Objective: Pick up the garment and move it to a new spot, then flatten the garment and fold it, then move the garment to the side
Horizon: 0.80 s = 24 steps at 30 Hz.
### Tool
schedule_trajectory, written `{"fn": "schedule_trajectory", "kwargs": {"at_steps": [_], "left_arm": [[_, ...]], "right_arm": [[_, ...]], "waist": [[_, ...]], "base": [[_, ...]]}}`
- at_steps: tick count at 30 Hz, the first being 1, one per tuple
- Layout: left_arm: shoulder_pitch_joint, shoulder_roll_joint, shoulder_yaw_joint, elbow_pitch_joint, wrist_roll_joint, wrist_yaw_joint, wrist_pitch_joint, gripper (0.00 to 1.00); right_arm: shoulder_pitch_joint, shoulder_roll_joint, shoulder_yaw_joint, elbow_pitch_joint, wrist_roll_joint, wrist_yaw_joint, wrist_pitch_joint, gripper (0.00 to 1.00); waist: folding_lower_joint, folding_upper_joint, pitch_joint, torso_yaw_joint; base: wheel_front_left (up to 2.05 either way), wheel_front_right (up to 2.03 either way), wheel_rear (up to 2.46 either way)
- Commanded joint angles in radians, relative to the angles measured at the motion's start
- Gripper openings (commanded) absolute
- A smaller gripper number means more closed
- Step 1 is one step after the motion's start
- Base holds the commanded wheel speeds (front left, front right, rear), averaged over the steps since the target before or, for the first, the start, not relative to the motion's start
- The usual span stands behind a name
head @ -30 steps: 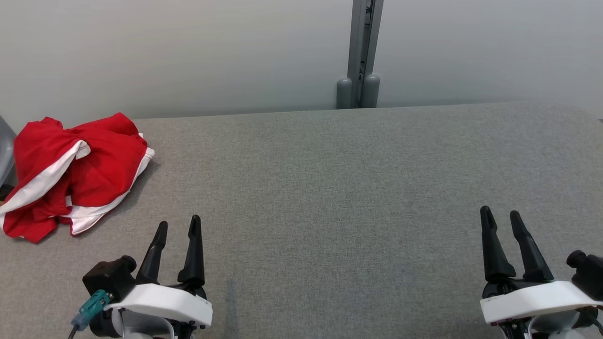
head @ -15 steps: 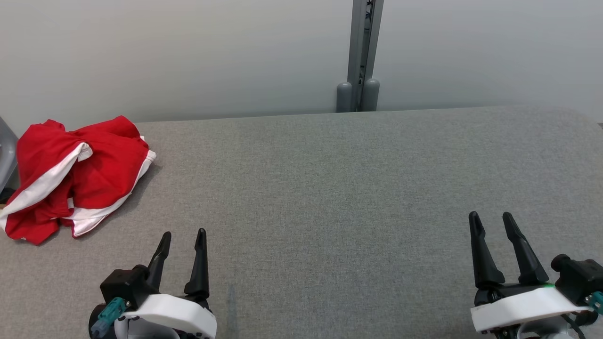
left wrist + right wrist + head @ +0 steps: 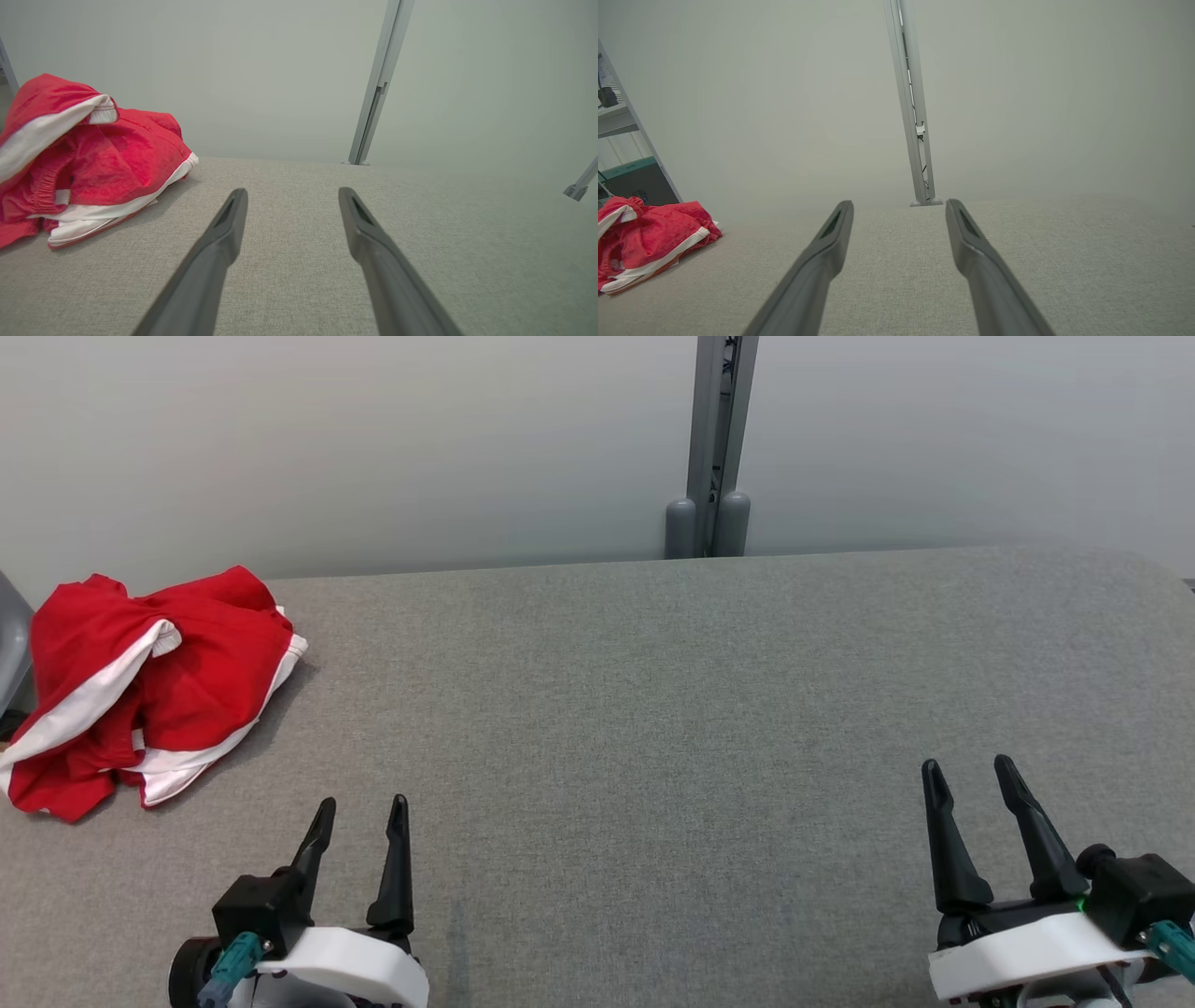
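Red cloth garment (image 3: 149,681); matt grey felt table (image 3: 653,709)

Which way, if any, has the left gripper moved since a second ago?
Hardly at all. Against the red garment, the left gripper has stayed nearly where it was.

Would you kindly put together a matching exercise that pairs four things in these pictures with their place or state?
Column one:
1. garment
2. left gripper
3. right gripper
4. metal post

Column two:
A. upright, behind the far edge of the table
B. open and empty, at the head view's lower right
C. crumpled, red and white, at the table's far left
D. open and empty, at the head view's lower left, nearer the garment

Pairs: 1-C, 2-D, 3-B, 4-A.
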Motion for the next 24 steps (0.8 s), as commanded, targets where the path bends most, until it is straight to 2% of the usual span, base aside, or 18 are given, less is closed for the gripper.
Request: {"fn": "schedule_trajectory", "kwargs": {"at_steps": [1,20,24], "left_arm": [[-0.008,0.006,0.004,-0.002,0.024,0.006,-0.009,1.0],[-0.017,0.007,-0.009,0.049,0.108,0.013,-0.042,1.0],[-0.018,0.007,-0.005,0.053,0.104,0.014,-0.042,1.0]], "right_arm": [[0.003,-0.008,-0.003,0.0,-0.027,0.002,-0.012,1.0],[0.003,-0.01,-0.007,0.027,-0.14,0.002,-0.046,1.0],[0.002,-0.01,-0.012,0.031,-0.134,0.002,-0.044,1.0]], "waist": [[0.0,0.0,0.0,-0.001],[0.0,0.0,-0.002,0.006],[0.0,0.0,-0.001,0.007]], "base": [[0.0,0.0,0.0],[0.0,0.0,0.0],[0.0,0.0,0.0]]}}
